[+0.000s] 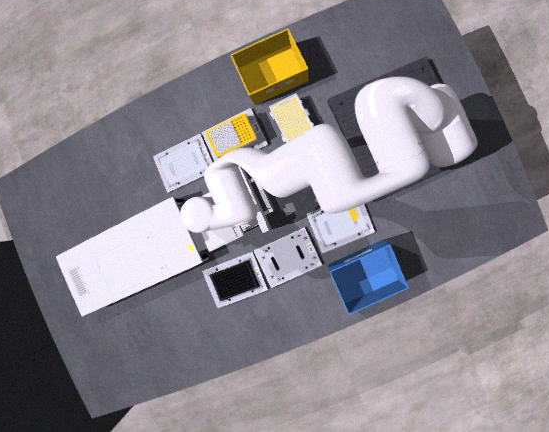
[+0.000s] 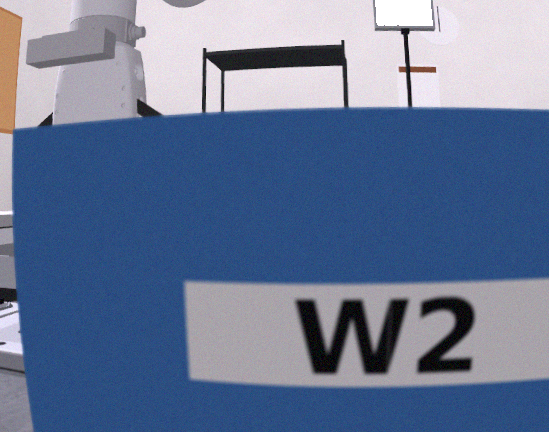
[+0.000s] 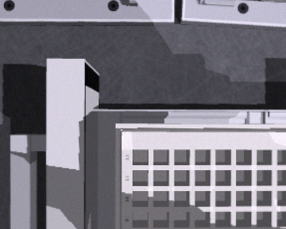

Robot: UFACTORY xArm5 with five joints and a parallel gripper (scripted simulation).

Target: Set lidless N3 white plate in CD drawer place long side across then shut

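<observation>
One wide grip is what matters here: the grey two-finger gripper [image 2: 100, 101] has closed on the white square-welled plate [image 3: 204, 174], and its jaws stand almost fully apart because the plate fills the space between them. In the wrist view, the open drawer's pale front panel stands a little off the plate's left edge. The small row of numbers runs along this same edge, so I judge it to be a long side, with the jaws spanning the plate's short width.

The plate hangs under the wrist, just off the open end of the long white box-shaped cooler [image 1: 126, 255]. The small yellow lamp [image 1: 190, 246] on the cooler's corner is lit, so the drawer [image 1: 218, 240] is not shut. From above, the white robot arm [image 1: 306, 165] covers the plate completely, and only a small part of the drawer shows beside the wrist.

The coming move depends on the plate's long axis crossing the direction in which the drawer slides. I cannot tell from these views whether the plate already rests inside the locators, because the blue plastic bin marked W2 [image 2: 286, 210] hides the fingertips from the side.
</observation>
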